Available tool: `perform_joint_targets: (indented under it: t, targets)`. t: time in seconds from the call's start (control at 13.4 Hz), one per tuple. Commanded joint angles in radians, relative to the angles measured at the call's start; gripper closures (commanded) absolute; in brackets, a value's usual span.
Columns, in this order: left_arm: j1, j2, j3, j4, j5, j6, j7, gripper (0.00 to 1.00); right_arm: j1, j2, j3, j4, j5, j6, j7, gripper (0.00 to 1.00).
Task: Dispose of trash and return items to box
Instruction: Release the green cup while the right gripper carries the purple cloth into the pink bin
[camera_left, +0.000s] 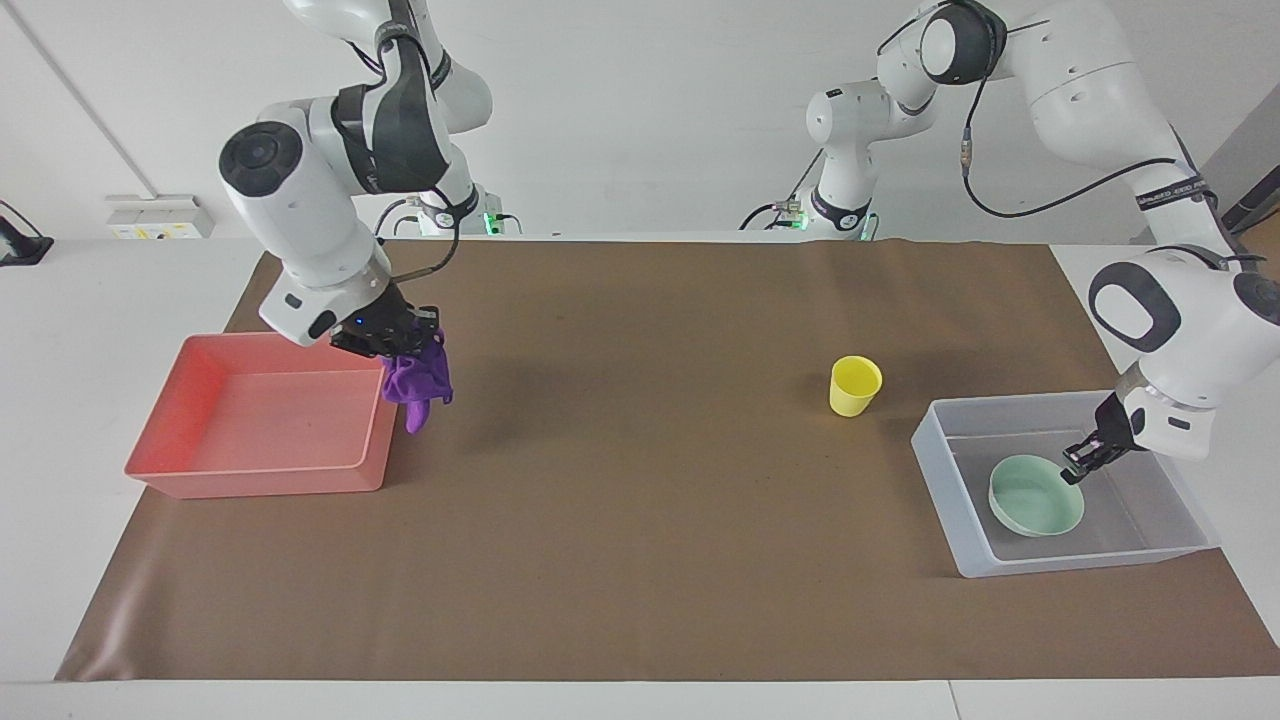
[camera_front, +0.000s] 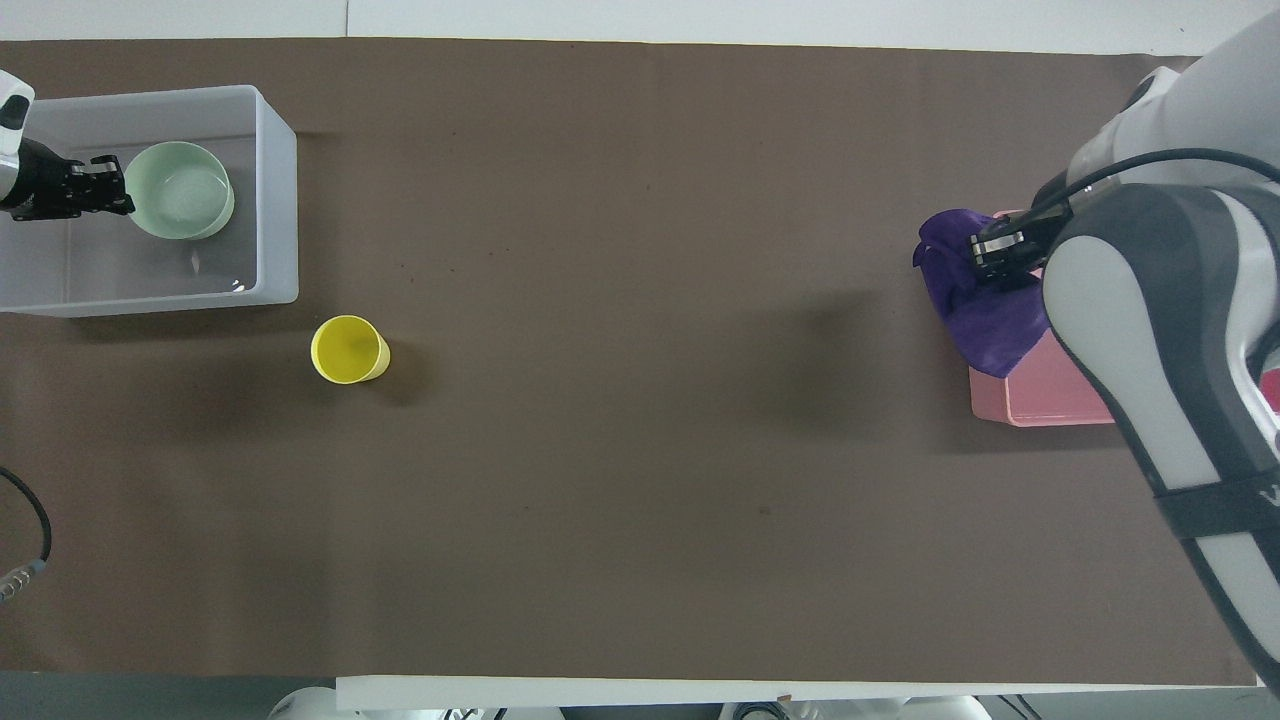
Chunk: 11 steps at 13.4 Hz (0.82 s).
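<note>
Purple rag hung clear of the mat from the right gripper, clamped between its fingers; the bulk of the cloth drooped straight below the fingertips, bunched at the top and tapering to a loose tail; the right gripper itself was up in the air over the pink tray's edge on the side toward the table's middle, so the rag dangled just beside that wall, and I couldn't tell whether it brushed it; in the overhead view the rag overlapped the tray's corner, with the right gripper above it.

Mint-green bowl sat upright inside the grey-white box, low in it; whether it rested on the floor or was a hair above, couldn't tell; the left gripper was down inside the box with its fingertips closed on the bowl's rim, at the rim's edge toward the left arm's end of the table; overhead view agreed: left gripper at the rim of the bowl, inside the box walls.

Yellow cup stood upright on the brown mat, outside the box, untouched; it was well apart from the left gripper, toward the table's middle, near the box's corner.
</note>
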Motion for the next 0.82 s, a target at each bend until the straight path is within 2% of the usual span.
perform_joint_targets:
  t: [0.0,0.15,0.3,0.45,0.6,0.75]
  targets:
    - [0.000,-0.061,0.003,-0.026,0.001,0.002,0.001,0.00,-0.132,0.006,0.002,0.000,-0.009,-0.012,-0.041,0.97]
    - [-0.018,-0.150,0.002,-0.018,0.001,-0.107,-0.012,0.00,-0.208,-0.015,0.002,-0.055,-0.009,0.013,-0.139,0.97]
    - [-0.079,-0.269,0.002,-0.027,0.003,-0.291,-0.049,0.00,-0.262,-0.067,0.002,-0.208,-0.009,0.138,-0.164,0.97]
    - [-0.180,-0.346,0.002,-0.060,0.026,-0.444,-0.164,0.00,-0.288,-0.083,0.002,-0.340,-0.009,0.265,-0.189,0.94]
    - [-0.295,-0.409,0.000,-0.175,0.064,-0.471,-0.308,0.00,-0.288,-0.066,0.002,-0.393,-0.009,0.328,-0.192,0.93]
    - [-0.352,-0.483,-0.001,-0.336,0.066,-0.360,-0.351,0.00,-0.289,-0.042,0.002,-0.446,-0.009,0.434,-0.192,0.90]
